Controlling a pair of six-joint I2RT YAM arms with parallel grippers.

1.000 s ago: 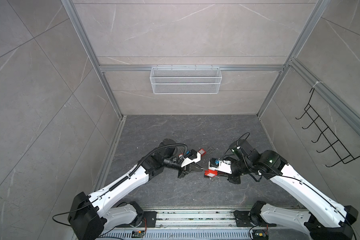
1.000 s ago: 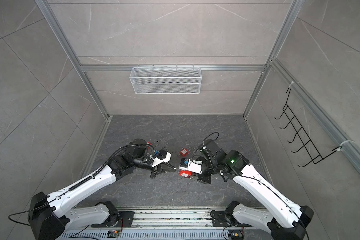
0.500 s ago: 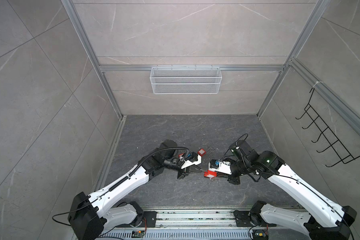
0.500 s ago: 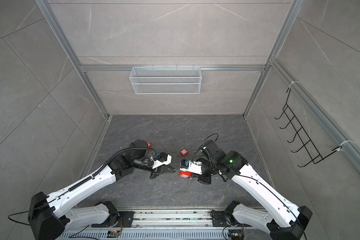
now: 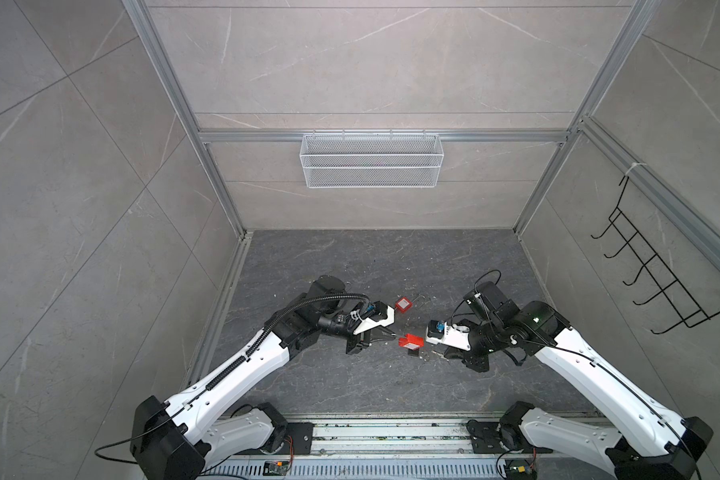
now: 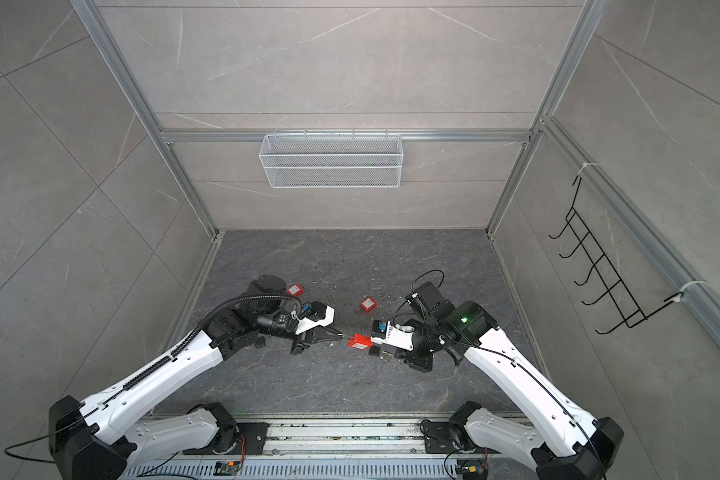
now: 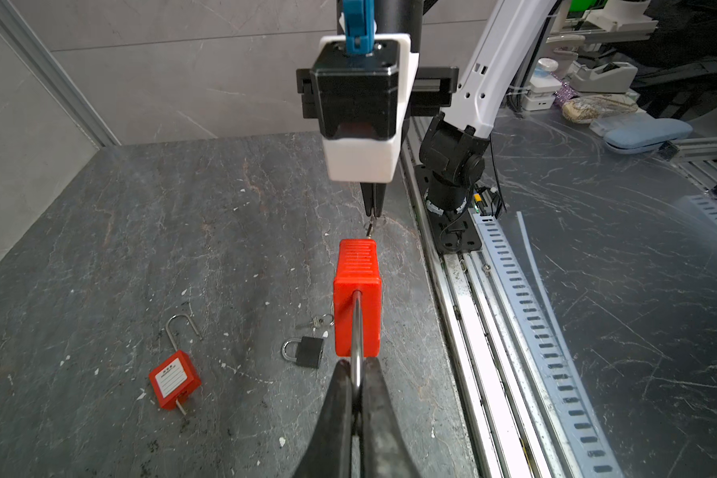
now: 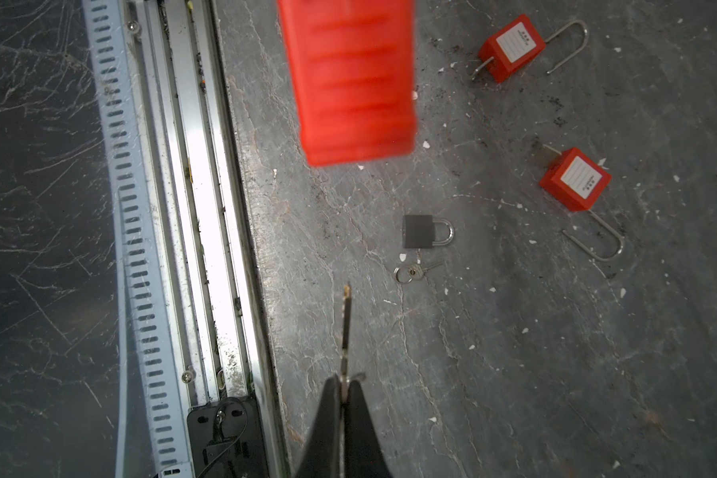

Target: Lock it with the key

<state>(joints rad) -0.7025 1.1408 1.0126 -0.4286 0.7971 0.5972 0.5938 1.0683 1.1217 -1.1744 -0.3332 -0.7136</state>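
Left hand [image 7: 357,368] grips the shackle [image 7: 357,327] of the red padlock [image 7: 357,289], right hand [image 8: 343,380] grips the key [image 8: 347,318]; a black padlock [image 8: 418,231] lies nearby.

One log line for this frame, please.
left gripper: shut on red padlock shackle, lifted | right gripper: shut on key | key: facing padlock, not inserted

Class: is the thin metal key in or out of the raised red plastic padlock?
Out. The thin metal key ends short of the red plastic padlock; grey floor shows between them.
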